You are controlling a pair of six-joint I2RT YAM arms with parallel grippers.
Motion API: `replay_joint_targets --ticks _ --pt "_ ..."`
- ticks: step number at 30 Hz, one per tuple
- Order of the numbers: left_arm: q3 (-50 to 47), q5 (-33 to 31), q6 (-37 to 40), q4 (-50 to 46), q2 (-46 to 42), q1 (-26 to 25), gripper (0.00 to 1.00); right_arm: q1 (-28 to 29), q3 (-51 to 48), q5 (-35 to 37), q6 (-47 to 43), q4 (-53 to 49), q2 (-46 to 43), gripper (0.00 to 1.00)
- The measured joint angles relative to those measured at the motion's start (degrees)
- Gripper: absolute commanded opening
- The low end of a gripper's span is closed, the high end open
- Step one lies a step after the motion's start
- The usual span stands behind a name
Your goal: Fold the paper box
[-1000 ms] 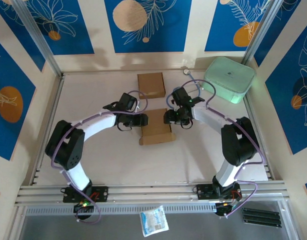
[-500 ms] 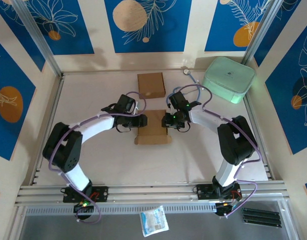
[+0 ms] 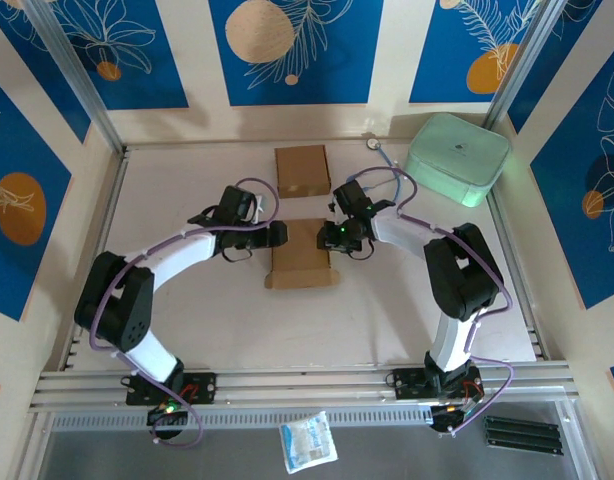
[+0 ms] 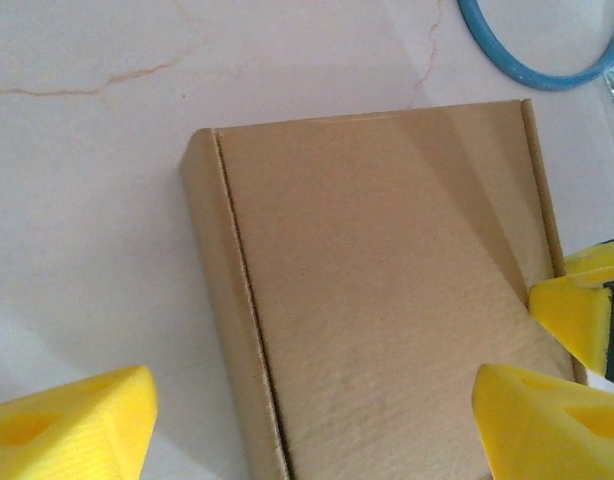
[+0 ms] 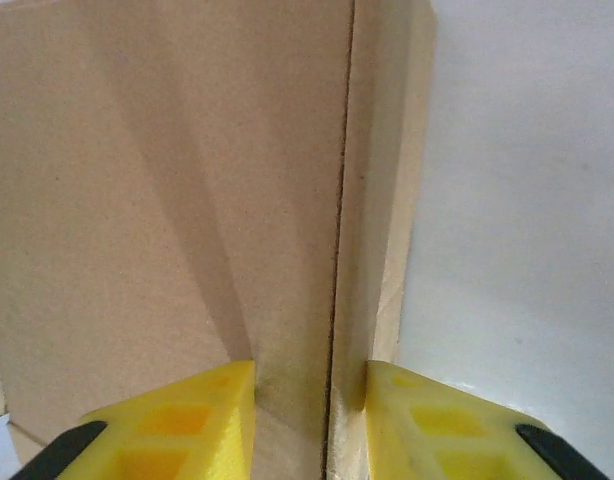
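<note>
A flat brown paper box [image 3: 302, 262] lies at the middle of the tabletop [image 3: 207, 330], its long axis running roughly from the near edge toward the far edge and its near end skewed slightly toward the left edge. Seen from the left wrist, a narrow side strip is creased along one long edge of the box, and the broad top panel lies smooth and closed. The left gripper [image 3: 275, 235] hovers at the box's left long edge near its far end, jaws spread wide; one yellow finger [image 4: 72, 420] is over bare tabletop and the other is over the cardboard. The right gripper [image 3: 337, 238] meets the box's right long edge opposite it. Its yellow fingers [image 5: 177, 425] are drawn close on either side of the creased side strip, though whether they actually pinch the cardboard cannot be told. A second flat cardboard box [image 3: 302, 170] lies apart toward the far edge, in line with the first. A pale green lidded container [image 3: 457, 158] sits in the far right corner, and a blue ring [image 4: 537, 60] lies on the tabletop just to the right of the second box. Below the near edge, past the arms' bases, a white packet [image 3: 307, 441] and black strips [image 3: 522, 432] rest on a grey ledge.
</note>
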Motion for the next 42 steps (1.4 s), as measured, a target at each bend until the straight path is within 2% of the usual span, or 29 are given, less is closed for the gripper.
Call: replay_joint_targets --ticks 4,8,16,21,27,31,37,42 --pt "-2.03 3.13 -1.40 2.89 0.24 1.68 0.87 -1.38 -2.12 -4.26 -0.09 3.69 0.07 0.24" --pt "-2.38 6.78 -2.45 4.87 1.73 3.17 0.88 -4.46 -5.38 -12.33 -0.83 8.35 0.07 0.22" --pt "-4.22 15.82 -7.56 15.41 8.90 3.43 0.88 -10.75 -10.14 -24.65 -2.49 12.87 0.13 0.21" --pt "-6.12 20.33 -12.46 24.15 12.02 3.43 0.89 -12.94 -10.51 -28.65 -3.23 13.05 1.16 0.22" --pt "-9.09 23.06 -18.86 32.79 12.48 4.42 0.89 -13.09 -10.38 -29.64 -3.43 13.05 1.60 0.21" --pt "-9.40 20.98 -17.18 30.97 11.26 4.17 0.89 -13.09 -9.88 -28.76 -4.02 11.98 1.60 0.21" --pt "-9.31 12.72 -10.62 19.91 3.76 3.78 0.90 -14.10 -9.79 -28.59 -5.01 11.45 1.49 0.21" --pt "-6.54 16.24 -9.40 18.36 5.62 3.78 0.91 -15.23 -10.05 -29.18 -6.14 11.56 1.49 0.20"
